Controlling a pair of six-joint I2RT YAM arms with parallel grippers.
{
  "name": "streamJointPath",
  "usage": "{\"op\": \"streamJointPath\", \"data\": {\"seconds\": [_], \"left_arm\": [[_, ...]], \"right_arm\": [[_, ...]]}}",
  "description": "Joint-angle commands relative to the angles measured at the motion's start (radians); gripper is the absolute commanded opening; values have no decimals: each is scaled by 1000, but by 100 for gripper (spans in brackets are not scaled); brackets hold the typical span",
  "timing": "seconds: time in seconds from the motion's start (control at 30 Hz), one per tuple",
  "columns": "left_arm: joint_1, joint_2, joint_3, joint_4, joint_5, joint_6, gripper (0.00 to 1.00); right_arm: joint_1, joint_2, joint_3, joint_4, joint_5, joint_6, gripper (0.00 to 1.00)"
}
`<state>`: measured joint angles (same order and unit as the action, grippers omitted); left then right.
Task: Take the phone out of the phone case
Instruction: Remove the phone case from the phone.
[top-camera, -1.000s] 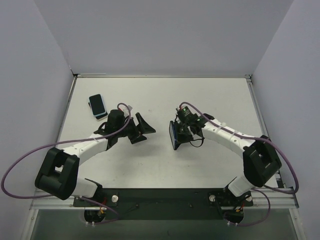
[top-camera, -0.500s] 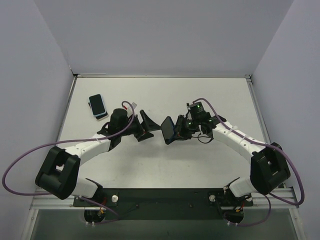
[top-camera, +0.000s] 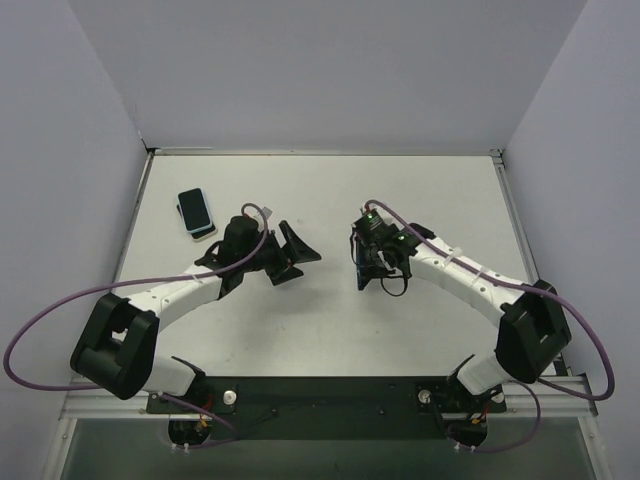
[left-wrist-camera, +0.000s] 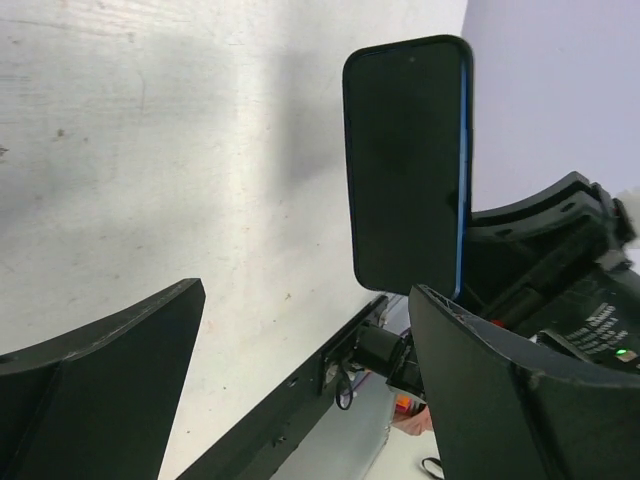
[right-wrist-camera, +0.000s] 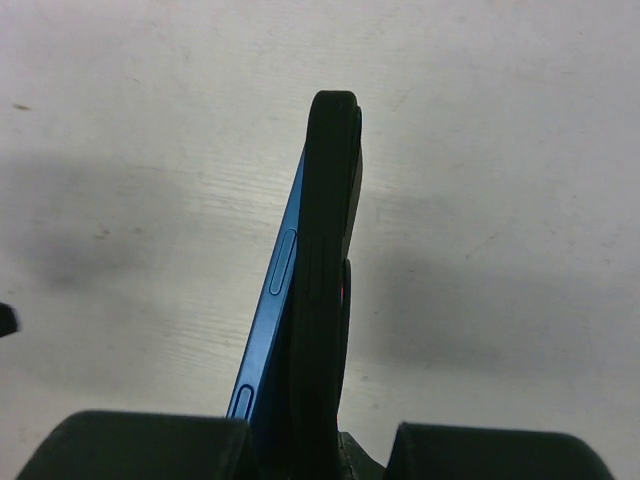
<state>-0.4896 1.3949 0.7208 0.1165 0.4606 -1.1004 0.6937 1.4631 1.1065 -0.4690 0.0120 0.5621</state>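
My right gripper is shut on a blue phone in a black phone case and holds it on edge above the table. In the right wrist view the black case stands edge-on between my fingers, and the blue phone leans out of it on the left side, parted from the case along that edge. My left gripper is open and empty, a little left of the phone. In the left wrist view the dark phone screen faces me beyond my spread fingers.
Two stacked phones, a light blue-edged one on top with a dark one beneath, lie at the far left of the white table. Grey walls close in the left, back and right.
My right gripper swung the phone left toward the left gripper, then drew it back right and turned it edge-on. My left gripper has shifted slightly to the right.
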Motion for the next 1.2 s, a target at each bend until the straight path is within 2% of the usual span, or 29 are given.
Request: {"op": "streamJointPath", "data": {"seconds": [0.0, 0.13, 0.23, 0.43, 0.77, 1.07, 1.17], "left_arm": [[6, -20, 3, -48, -50, 31, 94], [43, -27, -46, -12, -17, 14, 94], [52, -37, -46, -34, -20, 36, 94], [52, -27, -46, -64, -22, 48, 94], [54, -36, -66, -48, -20, 43, 94], [16, -8, -52, -38, 0, 96, 94], [-21, 4, -99, 75, 12, 96, 94]], "right_arm": [[59, 89, -37, -27, 187, -102, 0], [156, 147, -109, 85, 157, -148, 0], [168, 190, -169, 180, 83, -168, 0], [199, 301, -151, 213, 25, -195, 4], [227, 522, -79, 224, -103, -192, 2], [179, 396, -99, 228, -151, -157, 0], [156, 381, -94, 225, -194, -145, 0]]}}
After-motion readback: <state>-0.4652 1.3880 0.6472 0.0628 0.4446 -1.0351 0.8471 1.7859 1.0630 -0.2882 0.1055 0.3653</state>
